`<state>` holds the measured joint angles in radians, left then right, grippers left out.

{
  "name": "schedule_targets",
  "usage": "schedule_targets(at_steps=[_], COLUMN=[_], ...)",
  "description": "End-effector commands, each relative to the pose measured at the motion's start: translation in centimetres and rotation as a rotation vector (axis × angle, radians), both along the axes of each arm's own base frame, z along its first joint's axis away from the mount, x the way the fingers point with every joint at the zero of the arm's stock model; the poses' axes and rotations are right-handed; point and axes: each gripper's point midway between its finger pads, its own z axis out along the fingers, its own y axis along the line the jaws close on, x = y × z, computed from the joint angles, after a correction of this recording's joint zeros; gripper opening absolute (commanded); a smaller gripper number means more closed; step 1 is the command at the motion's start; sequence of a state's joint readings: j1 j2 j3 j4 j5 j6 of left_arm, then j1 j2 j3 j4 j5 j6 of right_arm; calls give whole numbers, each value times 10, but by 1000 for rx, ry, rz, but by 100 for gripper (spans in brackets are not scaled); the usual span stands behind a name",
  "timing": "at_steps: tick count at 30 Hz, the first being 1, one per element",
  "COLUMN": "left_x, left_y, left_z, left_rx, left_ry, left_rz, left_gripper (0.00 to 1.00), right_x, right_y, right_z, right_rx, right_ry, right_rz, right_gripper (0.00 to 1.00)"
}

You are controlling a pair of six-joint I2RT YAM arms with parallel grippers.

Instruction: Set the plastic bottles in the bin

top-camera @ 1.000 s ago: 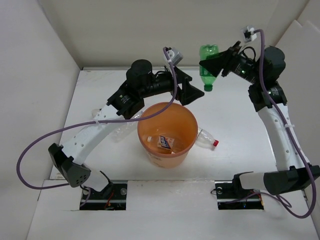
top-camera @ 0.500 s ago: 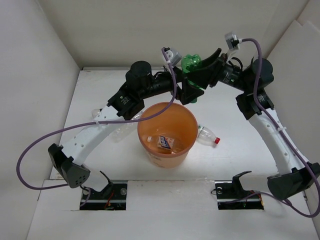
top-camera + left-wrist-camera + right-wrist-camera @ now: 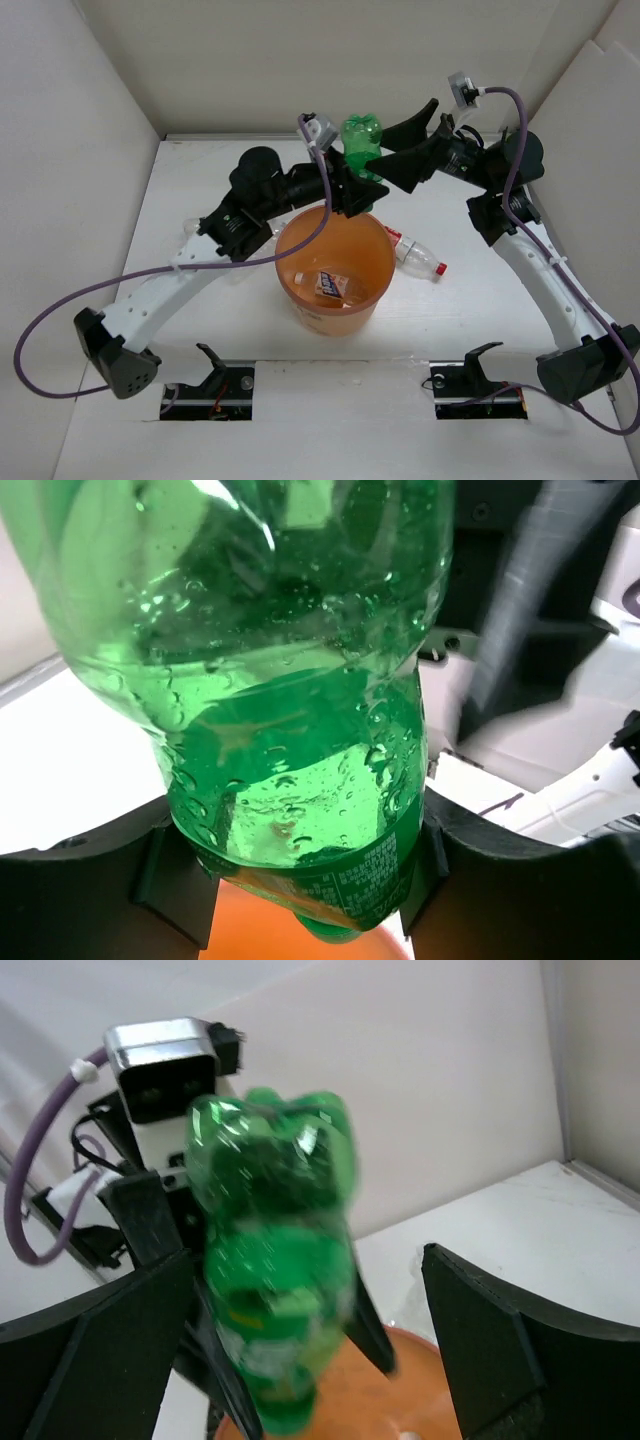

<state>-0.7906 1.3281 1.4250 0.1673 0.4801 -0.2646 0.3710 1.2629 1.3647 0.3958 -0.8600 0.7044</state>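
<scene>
Nearest my bases on the white desk (image 3: 480, 300) stands the orange bin (image 3: 292, 272), upright, with a labelled bottle (image 3: 331, 286) lying on its floor. Just beside the bin on my right lies the red-capped bottle (image 3: 417, 253), on its side with its base against the bin's wall and its cap pointing away from the bin. Farther out, over the bin's far rim, my left gripper (image 3: 354, 192) is clamped on the green bottle (image 3: 362, 138). It pinches the bottle low on the neck end, one finger on each side. The bottle hangs upside down, so its cap points toward the orange below and its lobed base is on top. Droplets cling inside the green plastic, and the left wrist view shows some print on the band near the neck that is too small to read. Beyond and to the right, my right gripper (image 3: 385, 146) stands with its fingers spread wide apart, one to each side of the bottle's upper body and not squeezing it (whether the finger on the left of my right wrist view brushes the plastic I cannot tell). Behind the bottle in that view sits my left arm's grey wrist camera (image 3: 163, 1056).
</scene>
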Motion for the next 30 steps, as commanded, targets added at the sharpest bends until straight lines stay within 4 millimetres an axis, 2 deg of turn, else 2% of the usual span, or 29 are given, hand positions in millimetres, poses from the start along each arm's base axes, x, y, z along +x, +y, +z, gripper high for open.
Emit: schedule_targets(at_steps=[1,2,3,6,7,8,9,10,11,12,13,14,15,16,17,18,19,20,21,22,23,25,26,28,29,30], left_x=[-20,-18,-18,-33,-33,-35,-40,-40,-41,-43,-43,-52,-53,-56,-58,-60,-61,-61,-60,-60,-60,-60,-61,-62,-62,-62], left_y=[40,48,50,65,65,67,69,69,71,68,71,67,65,63,57,54,50,50,48,49,49,49,53,56,60,61], left_z=[39,36,15,5,-11,-18,-38,-39,-47,-53,-55,-57,-62,-64,-70,-67,-76,-70,-76,-71,-71,-66,-57,-51,-40,-40], left_rx=[-118,-129,-106,-133,-114,-106,-76,-76,-66,-57,-58,-57,-50,-38,-23,-21,5,-5,10,3,3,-6,-26,-39,-63,-54], left_ry=[-82,-62,-27,15,44,62,115,116,124,134,135,136,144,142,156,144,161,155,165,160,160,154,142,146,133,138], left_rz=[83,124,137,138,139,138,143,143,144,143,153,132,134,134,134,126,117,116,117,117,117,116,125,134,148,148], left_gripper=[0,0,0,0,1,3,9,9,23,35,49,63,93,100,100,100,100,100,100,100,100,100,100,100,100,100], right_x=[-13,-9,7,36,54,60,87,87,97,108,113,118,119,125,128,128,133,135,134,135,138,143,146,146,146,149], right_y=[-19,-27,-45,-83,-106,-119,-158,-158,-182,-191,-197,-204,-207,-211,-210,-207,-203,-199,-195,-187,-187,-170,-162,-146,-138,-132], right_z=[10,6,-4,-35,-60,-73,-114,-114,-141,-166,-181,-196,-211,-234,-240,-251,-264,-272,-282,-290,-307,-316,-326,-332,-335,-342], right_rx=[11,-1,-24,-74,-151,-192,-325,-327,-409,-464,-507,-567,-613,-656,-686,-729,-765,-788,-816,-848,-880,-882,-890,-885,-891,-901], right_ry=[-111,-121,-110,-47,-8,7,96,97,158,224,256,273,320,385,397,418,439,443,459,461,489,456,472,454,438,446], right_rz=[-28,-53,-129,-325,-438,-514,-756,-759,-891,-928,-947,-968,-969,-973,-976,-979,-964,-945,-922,-891,-874,-781,-740,-657,-627,-609], right_gripper=[99,99,99,99,99,99,99,99,99,99,99,99,99,99,99,99,99,99,99,99,99,99,99,99,99,99])
